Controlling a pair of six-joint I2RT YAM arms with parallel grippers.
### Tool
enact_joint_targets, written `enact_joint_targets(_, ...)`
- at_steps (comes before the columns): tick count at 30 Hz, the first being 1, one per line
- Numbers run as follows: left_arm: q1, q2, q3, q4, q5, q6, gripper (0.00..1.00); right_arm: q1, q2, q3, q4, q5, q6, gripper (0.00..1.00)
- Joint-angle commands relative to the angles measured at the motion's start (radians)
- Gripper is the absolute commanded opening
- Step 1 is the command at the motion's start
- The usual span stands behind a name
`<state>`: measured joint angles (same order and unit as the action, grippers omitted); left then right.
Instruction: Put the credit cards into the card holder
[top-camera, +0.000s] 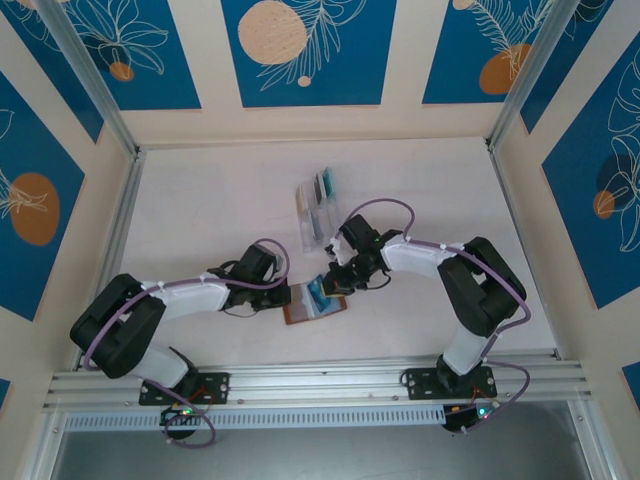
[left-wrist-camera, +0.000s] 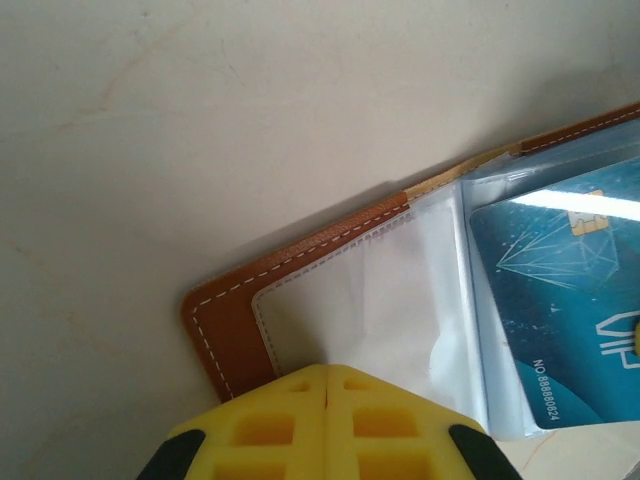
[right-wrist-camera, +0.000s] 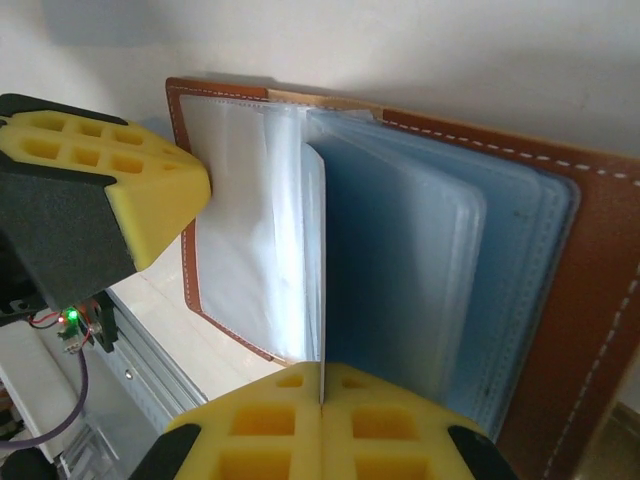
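Note:
The card holder (top-camera: 312, 310) lies open on the table, brown leather (right-wrist-camera: 590, 300) with clear and pale blue pockets. My right gripper (right-wrist-camera: 322, 368) is shut on a blue credit card (right-wrist-camera: 322, 250), seen edge-on and standing among the pocket leaves. The left wrist view shows that card's (left-wrist-camera: 560, 290) face, with a chip and "VIP" printed on it. My left gripper (left-wrist-camera: 328, 370) is shut with nothing between its fingers; its tip rests on the holder's left clear pocket (left-wrist-camera: 370, 300). Its yellow finger (right-wrist-camera: 140, 190) also appears at the holder's left edge. More credit cards stand in a clear rack (top-camera: 320, 205).
The clear slotted rack stands just behind the right gripper (top-camera: 335, 278). An aluminium rail (top-camera: 320, 380) runs along the near edge, with both arm bases bolted on it. Bare table lies to the left and far right of the holder.

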<state>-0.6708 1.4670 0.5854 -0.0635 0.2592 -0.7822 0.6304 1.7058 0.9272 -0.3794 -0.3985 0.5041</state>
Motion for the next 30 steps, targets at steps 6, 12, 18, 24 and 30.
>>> enact_joint_targets(6,-0.011,0.019,-0.011,-0.103,-0.038,0.014,0.0,-0.002,0.066,-0.06,0.127,-0.137,-0.002,0.0)
enact_joint_targets(12,-0.011,0.016,-0.014,-0.106,-0.041,0.012,0.0,-0.021,0.069,-0.115,0.226,-0.211,0.017,0.0)
enact_joint_targets(18,-0.013,0.017,-0.017,-0.111,-0.046,0.012,0.0,-0.028,0.05,-0.133,0.247,-0.246,0.017,0.0)
enact_joint_targets(24,-0.013,0.021,-0.018,-0.108,-0.049,0.008,0.0,-0.029,0.028,-0.148,0.234,-0.24,0.03,0.0)
enact_joint_targets(30,-0.013,0.023,-0.017,-0.109,-0.049,0.01,0.0,-0.029,0.002,-0.177,0.228,-0.238,0.034,0.0)
